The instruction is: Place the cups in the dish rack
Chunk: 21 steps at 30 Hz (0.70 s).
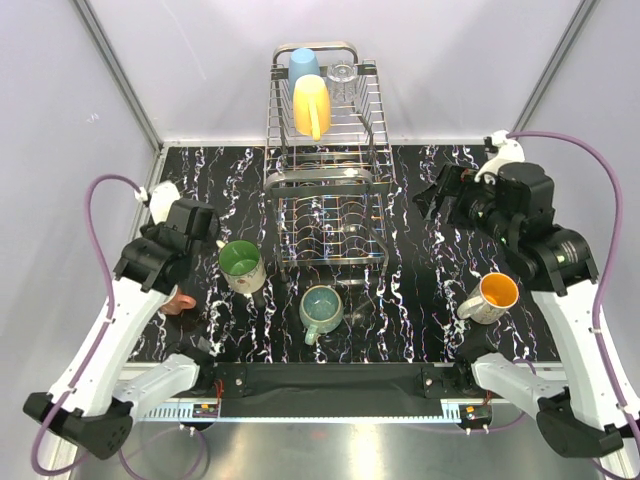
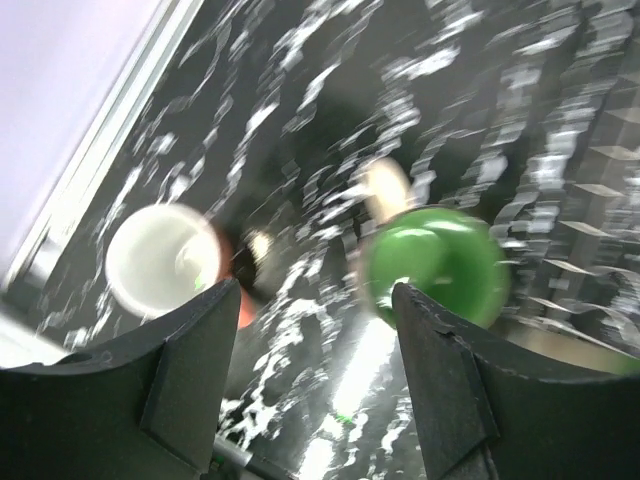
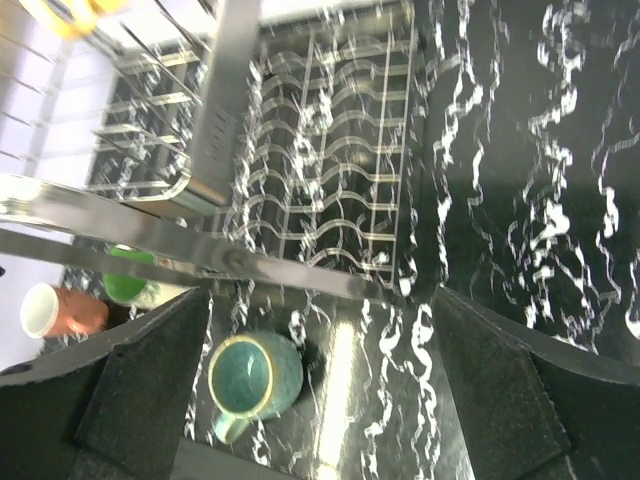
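The chrome dish rack (image 1: pixel 325 185) stands at the back middle. Its upper basket holds a light blue tumbler (image 1: pixel 303 65), a clear glass (image 1: pixel 341 75) and a yellow mug (image 1: pixel 311 105). On the table are a cream mug with a green inside (image 1: pixel 241 265), a teal mug (image 1: pixel 320 308), a salmon-pink cup (image 1: pixel 182 301) half under my left arm, and a white mug with an orange inside (image 1: pixel 490 297). My left gripper (image 2: pixel 315 340) is open and empty above the pink cup (image 2: pixel 160 260) and the green mug (image 2: pixel 440 262). My right gripper (image 1: pixel 432 197) is open and empty right of the rack.
The table is black marble-patterned, with pale walls at the back and sides. The rack's lower slotted tier (image 3: pixel 330 190) holds nothing. Purple cables loop off both arms near the table's side edges.
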Motion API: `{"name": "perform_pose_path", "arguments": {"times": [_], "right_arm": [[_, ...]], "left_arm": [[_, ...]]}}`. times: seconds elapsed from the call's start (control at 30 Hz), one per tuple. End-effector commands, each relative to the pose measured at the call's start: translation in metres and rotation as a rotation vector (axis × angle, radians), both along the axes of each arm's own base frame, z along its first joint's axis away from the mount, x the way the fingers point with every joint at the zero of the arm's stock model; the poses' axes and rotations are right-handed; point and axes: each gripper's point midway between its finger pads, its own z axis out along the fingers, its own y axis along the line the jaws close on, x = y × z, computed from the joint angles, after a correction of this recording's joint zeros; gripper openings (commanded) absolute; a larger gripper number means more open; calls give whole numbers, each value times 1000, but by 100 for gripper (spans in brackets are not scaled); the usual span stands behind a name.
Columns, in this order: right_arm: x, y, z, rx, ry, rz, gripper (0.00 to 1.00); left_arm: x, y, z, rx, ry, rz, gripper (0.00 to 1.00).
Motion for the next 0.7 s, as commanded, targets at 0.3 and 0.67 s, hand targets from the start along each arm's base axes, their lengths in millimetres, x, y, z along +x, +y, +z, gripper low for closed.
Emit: {"name": "perform_pose_path", "arguments": {"times": [0.3, 0.67], "right_arm": [[-23, -4, -82, -156, 291, 71, 100], [-13, -42, -97, -234, 329, -175, 100]], "left_arm": [[-24, 30, -78, -129, 213, 250, 78], [-19, 63, -102, -69, 255, 352, 82]]}}
